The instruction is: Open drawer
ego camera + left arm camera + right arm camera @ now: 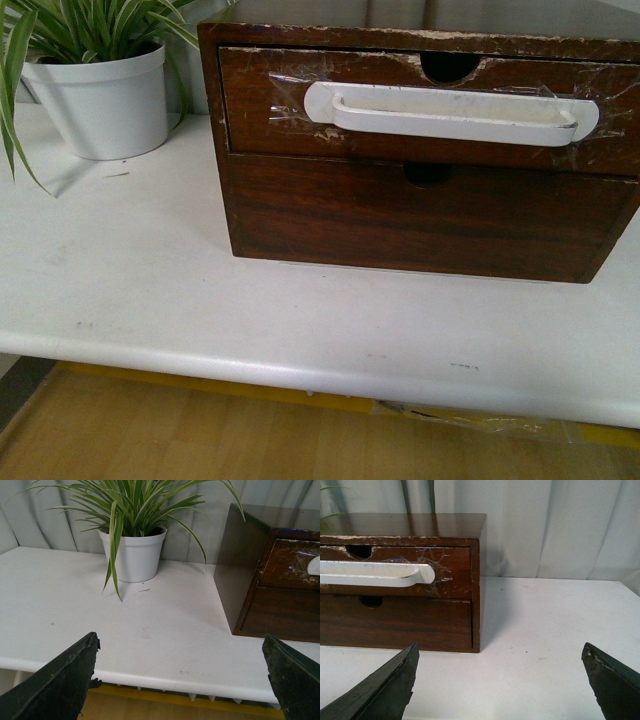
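Observation:
The drawer (300, 135) is the upper one of a dark brown wooden chest on the white table. It is closed, with a chipped top edge, a half-round notch (450, 66) and a long white handle (450, 113) held by clear tape. The drawer (455, 575) and its handle (375, 573) also show in the right wrist view, and the drawer's corner (292, 562) in the left wrist view. My left gripper (180, 655) is open and empty, back at the table's front edge, left of the chest. My right gripper (500, 665) is open and empty over the table, right of the chest.
Below it is a plain drawer front (420, 225) with no handle. A white pot with a green plant (105, 95) stands at the back left of the table (150, 290). A grey curtain (545, 525) hangs behind.

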Available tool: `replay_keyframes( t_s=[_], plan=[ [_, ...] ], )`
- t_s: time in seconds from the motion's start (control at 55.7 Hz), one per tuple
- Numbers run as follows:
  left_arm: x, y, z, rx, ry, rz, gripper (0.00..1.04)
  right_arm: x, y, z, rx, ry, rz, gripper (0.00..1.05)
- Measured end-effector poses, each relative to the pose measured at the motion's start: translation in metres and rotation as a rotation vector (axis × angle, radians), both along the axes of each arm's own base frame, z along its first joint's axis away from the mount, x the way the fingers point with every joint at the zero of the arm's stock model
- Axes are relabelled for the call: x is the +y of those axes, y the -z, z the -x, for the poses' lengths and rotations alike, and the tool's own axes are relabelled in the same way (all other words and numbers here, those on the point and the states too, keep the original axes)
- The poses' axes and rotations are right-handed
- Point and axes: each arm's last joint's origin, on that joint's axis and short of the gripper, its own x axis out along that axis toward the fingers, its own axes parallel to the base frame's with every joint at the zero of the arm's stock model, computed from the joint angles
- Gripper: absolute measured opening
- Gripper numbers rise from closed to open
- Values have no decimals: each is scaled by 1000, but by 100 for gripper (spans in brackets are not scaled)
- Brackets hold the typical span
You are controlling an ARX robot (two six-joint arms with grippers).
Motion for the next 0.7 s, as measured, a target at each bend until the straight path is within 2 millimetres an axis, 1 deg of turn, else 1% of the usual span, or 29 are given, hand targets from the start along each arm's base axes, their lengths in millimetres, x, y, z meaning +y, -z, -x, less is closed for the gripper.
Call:
replay_keyframes(
  t_s=[0.701],
  plan=[
    [0, 0, 0, 0, 0, 0, 99, 0, 0, 0, 0, 0, 0, 96]
  ],
)
